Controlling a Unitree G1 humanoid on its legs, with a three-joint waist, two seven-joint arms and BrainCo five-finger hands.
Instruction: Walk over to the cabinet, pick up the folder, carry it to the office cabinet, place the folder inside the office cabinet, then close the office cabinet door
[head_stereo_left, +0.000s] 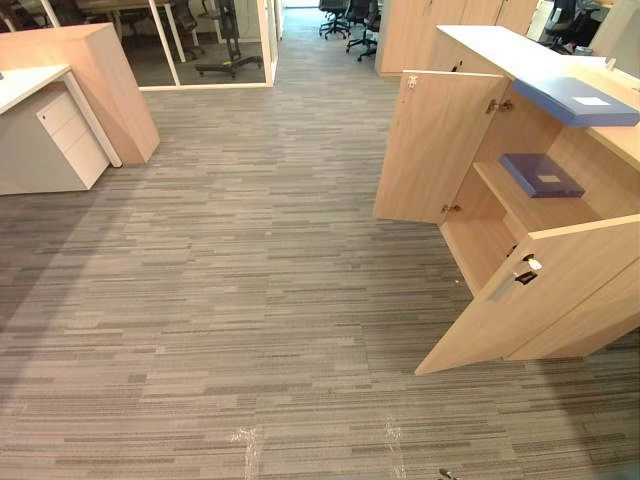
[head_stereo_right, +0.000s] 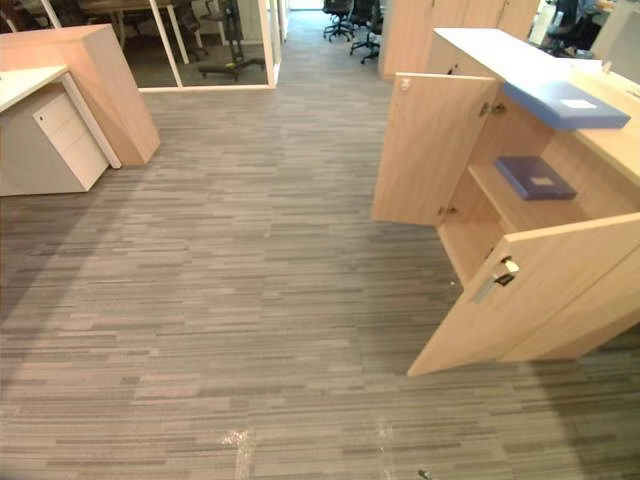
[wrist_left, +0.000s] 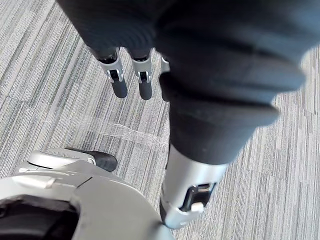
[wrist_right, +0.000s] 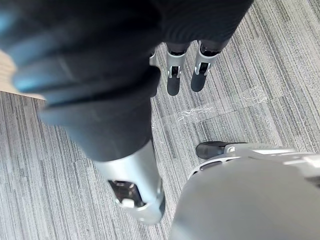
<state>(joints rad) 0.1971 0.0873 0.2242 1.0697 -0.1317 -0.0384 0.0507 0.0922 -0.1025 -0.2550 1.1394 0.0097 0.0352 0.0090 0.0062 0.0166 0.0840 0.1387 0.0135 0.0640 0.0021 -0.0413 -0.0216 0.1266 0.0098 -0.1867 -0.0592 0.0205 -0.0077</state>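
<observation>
folder (head_stereo_left: 575, 100) flat on cabinet (head_stereo_left: 490, 45) top, at front edge; second folder (head_stereo_left: 541, 175) on shelf (head_stereo_left: 530, 208) inside | likely thin, stiff, light, slick: pinch front edge | left hand (wrist_left: 119, 80), right hand (wrist_right: 173, 80) hang empty, fingers straight, slightly apart

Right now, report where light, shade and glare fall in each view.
Left eye view: the cabinet top is washed bright, the dark folder on the shelf sits in shade, pale streaks glint on the carpet. Left wrist view: similar streaks shine past the left robot hand. Right wrist view: streaks glint past the right robot hand.
</observation>
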